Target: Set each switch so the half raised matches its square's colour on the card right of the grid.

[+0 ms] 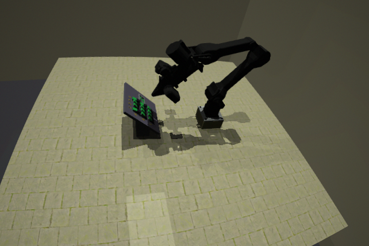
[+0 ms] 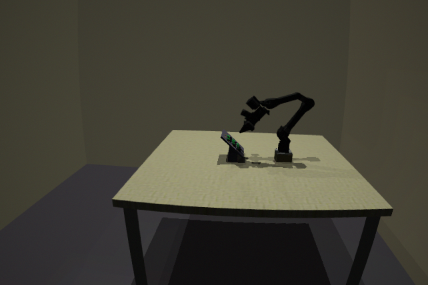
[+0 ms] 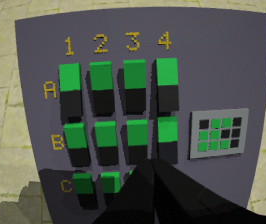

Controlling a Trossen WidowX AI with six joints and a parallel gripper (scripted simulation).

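Now between presses: fingers pinched together, empty, hovering off sloped panel [image 3: 31,36] at frame centre. Card [image 3: 218,135] at right. Next: compare, press any mismatched switch's raised end.

Bare test room: lone table [image 2: 201,188], blank walls [image 2: 187,60]

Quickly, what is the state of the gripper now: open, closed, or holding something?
Gripper: closed, holding nothing, raised off the switch panel.
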